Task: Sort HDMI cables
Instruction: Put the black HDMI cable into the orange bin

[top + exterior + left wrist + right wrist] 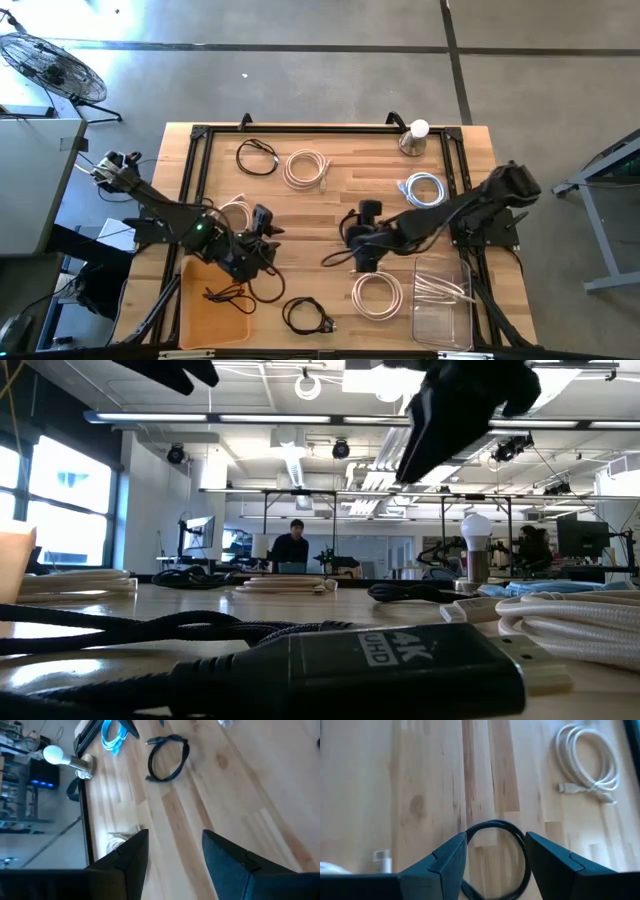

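Note:
Several coiled HDMI cables lie flat on the wooden table (pixel 330 215): a black coil (pixel 257 157) and a cream coil (pixel 306 168) at the far side, a pale bluish coil (pixel 423 189), a cream coil (pixel 377 295) and a black coil (pixel 307 316) near the front. My right gripper (pixel 360 245) is open and hovers over a black coil (pixel 497 855), whose loop shows between its fingers. My left gripper (pixel 262 235) is open and empty, beside a cream coil (pixel 237 210), which is partly hidden in the left wrist view (pixel 116 840).
An orange tray (pixel 195 310) at the front left holds a black cable (pixel 230 295). A clear bin (pixel 443 310) at the front right holds white cables (pixel 440 288). A light bulb on a stand (pixel 413 135) is at the far right. A black frame (pixel 300 130) edges the table.

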`<action>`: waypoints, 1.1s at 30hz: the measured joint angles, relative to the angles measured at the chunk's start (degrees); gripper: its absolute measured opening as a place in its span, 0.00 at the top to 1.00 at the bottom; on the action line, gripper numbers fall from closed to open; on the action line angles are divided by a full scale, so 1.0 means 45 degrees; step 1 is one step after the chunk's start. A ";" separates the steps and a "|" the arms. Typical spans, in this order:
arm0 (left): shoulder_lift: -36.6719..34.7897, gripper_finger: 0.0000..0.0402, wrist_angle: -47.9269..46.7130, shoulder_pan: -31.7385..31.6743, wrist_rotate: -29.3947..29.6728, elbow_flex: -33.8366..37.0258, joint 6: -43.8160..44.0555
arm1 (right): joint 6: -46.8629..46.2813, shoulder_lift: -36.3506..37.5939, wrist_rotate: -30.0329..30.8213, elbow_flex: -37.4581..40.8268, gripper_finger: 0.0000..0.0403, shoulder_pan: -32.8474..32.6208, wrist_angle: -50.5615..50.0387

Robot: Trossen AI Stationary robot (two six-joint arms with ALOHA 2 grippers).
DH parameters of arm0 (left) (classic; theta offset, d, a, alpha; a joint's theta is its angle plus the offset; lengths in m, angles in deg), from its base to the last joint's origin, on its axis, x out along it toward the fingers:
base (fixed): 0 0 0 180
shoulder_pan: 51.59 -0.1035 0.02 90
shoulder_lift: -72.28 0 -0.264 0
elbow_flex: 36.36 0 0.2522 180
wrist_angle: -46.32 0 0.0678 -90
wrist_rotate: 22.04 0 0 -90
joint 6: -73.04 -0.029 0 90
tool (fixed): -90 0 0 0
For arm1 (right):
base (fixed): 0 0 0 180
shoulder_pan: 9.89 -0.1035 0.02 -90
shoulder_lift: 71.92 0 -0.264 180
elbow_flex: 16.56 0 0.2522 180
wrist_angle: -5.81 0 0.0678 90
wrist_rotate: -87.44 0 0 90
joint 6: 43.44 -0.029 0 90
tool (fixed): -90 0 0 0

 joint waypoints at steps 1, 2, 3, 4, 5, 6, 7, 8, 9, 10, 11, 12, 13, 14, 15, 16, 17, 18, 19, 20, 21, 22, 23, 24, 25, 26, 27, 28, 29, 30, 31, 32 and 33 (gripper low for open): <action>0.0027 0.55 -0.0059 0.0015 -0.0020 0.0000 0.0194 | -0.0021 -0.0287 -0.0080 0.0000 0.52 0.0076 0.0114; 0.0041 0.55 -0.0150 0.0001 -0.0117 0.0000 0.0332 | -0.0135 -0.0529 -0.0243 0.0000 0.52 0.0145 0.0154; 0.0050 0.55 -0.0229 0.0001 -0.0255 0.0000 0.0471 | -0.0271 -0.0747 -0.0442 0.0000 0.52 0.0209 0.0148; 0.0050 0.55 -0.0261 -0.0004 -0.0404 0.0000 0.0619 | -0.0430 -0.0924 -0.0669 0.0000 0.52 0.0273 0.0139; 0.0050 0.55 -0.0281 -0.0009 -0.0568 0.0000 0.0703 | -0.0672 -0.1090 -0.0835 0.0005 0.52 0.0302 0.0139; 0.0050 0.55 -0.0309 -0.0009 -0.0697 0.0000 0.0771 | -0.0944 -0.1225 -0.1014 0.0005 0.52 0.0330 0.0116; 0.0050 0.55 -0.0313 -0.0012 -0.0826 0.0000 0.0852 | -0.1173 -0.1361 -0.1209 0.0005 0.52 0.0338 0.0089; 0.0050 0.55 -0.0309 -0.0009 -0.0894 0.0000 0.0908 | -0.1358 -0.1494 -0.1333 0.0004 0.52 0.0327 0.0088; 0.0050 0.55 -0.0307 -0.0009 -0.0907 0.0000 0.0962 | -0.1530 -0.1616 -0.1460 0.0004 0.52 0.0291 0.0090; 0.0050 0.55 -0.0301 -0.0004 -0.0910 0.0000 0.0967 | -0.1644 -0.1718 -0.1598 0.0005 0.52 0.0247 0.0090; 0.0050 0.55 -0.0306 -0.0006 -0.0913 0.0000 0.0968 | -0.1784 -0.1795 -0.1689 0.0003 0.52 0.0176 0.0090; 0.0052 0.55 -0.0304 -0.0009 -0.0910 0.0000 0.0973 | -0.1902 -0.1887 -0.1722 0.0000 0.52 0.0114 0.0096; 0.0055 0.55 -0.0306 -0.0009 -0.0914 0.0000 0.0974 | -0.2024 -0.1963 -0.1701 0.0000 0.52 0.0044 0.0094; 0.0055 0.55 -0.0301 -0.0009 -0.0934 0.0000 0.0983 | -0.2123 -0.2043 -0.1676 0.0000 0.52 -0.0015 0.0044; 0.0055 0.55 -0.0301 -0.0009 -0.1008 0.0000 0.1006 | -0.2180 -0.2112 -0.1674 0.0000 0.52 -0.0074 -0.0015; 0.0055 0.55 -0.0301 -0.0009 -0.1191 0.0000 0.1007 | -0.2203 -0.2182 -0.1674 0.0000 0.52 -0.0124 -0.0020; 0.0055 0.55 -0.0296 -0.0009 -0.1393 0.0000 0.1004 | -0.2210 -0.2255 -0.1670 0.0000 0.52 -0.0154 0.0002; 0.0060 0.55 -0.0298 -0.0009 -0.1618 0.0000 0.1002 | -0.2210 -0.2336 -0.1652 0.0000 0.52 -0.0197 0.0003; 0.0060 0.55 -0.0301 -0.0009 -0.1768 0.0000 0.1002 | -0.2210 -0.2442 -0.1642 0.0000 0.52 -0.0205 0.0005; 0.0060 0.55 -0.0296 -0.0009 -0.1900 0.0000 0.1001 | -0.2217 -0.2539 -0.1639 0.0000 0.52 -0.0206 0.0018; 0.0060 0.55 -0.0297 -0.0009 -0.1939 0.0000 0.1002 | -0.2266 -0.2632 -0.1639 0.0000 0.52 -0.0204 0.0019; 0.0060 0.55 -0.0301 -0.0009 -0.1938 0.0000 0.1002 | -0.2324 -0.2722 -0.1612 0.0000 0.52 -0.0206 0.0031; 0.0060 0.55 -0.0296 -0.0010 -0.1943 0.0000 0.1001 | -0.2350 -0.2811 -0.1567 0.0000 0.52 -0.0202 0.0005; 0.0060 0.55 -0.0296 -0.0014 -0.1943 0.0000 0.0997 | -0.2351 -0.2926 -0.1540 0.0000 0.52 -0.0161 0.0003; 0.0060 0.55 -0.0296 -0.0014 -0.1943 0.0000 0.0997 | -0.2335 -0.3029 -0.1519 0.0000 0.52 -0.0143 0.0004; 0.0060 0.55 -0.0296 -0.0019 -0.1938 0.0000 0.0997 | -0.2331 -0.3131 -0.1510 0.0000 0.52 -0.0108 -0.0002; 0.0060 0.55 -0.0296 -0.0019 -0.1938 0.0000 0.0997 | -0.2331 -0.3240 -0.1474 0.0000 0.52 -0.0068 0.0013; 0.0060 0.55 -0.0296 -0.0019 -0.1938 0.0000 0.0969 | -0.2349 -0.3321 -0.1470 0.0000 0.53 -0.0018 0.0015; 0.0060 0.55 -0.0299 -0.0019 -0.1938 0.0000 0.0920 | -0.2346 -0.3403 -0.1507 0.0000 0.54 0.0019 0.0009; 0.0065 0.55 -0.0301 -0.0019 -0.1931 0.0000 0.0849 | -0.2345 -0.3485 -0.1543 0.0000 0.56 0.0068 0.0012; 0.0065 0.55 -0.0293 -0.0017 -0.1877 0.0000 0.0779 | -0.2331 -0.3549 -0.1555 0.0000 0.59 0.0095 0.0007; 0.0065 0.55 -0.0281 -0.0019 -0.1754 0.0000 0.0725 | -0.2327 -0.3567 -0.1590 -0.0004 0.63 0.0100 -0.0001; 0.0065 0.55 -0.0279 -0.0019 -0.1579 0.0000 0.0702 | -0.2310 -0.3585 -0.1563 -0.0016 0.68 0.0095 0.0026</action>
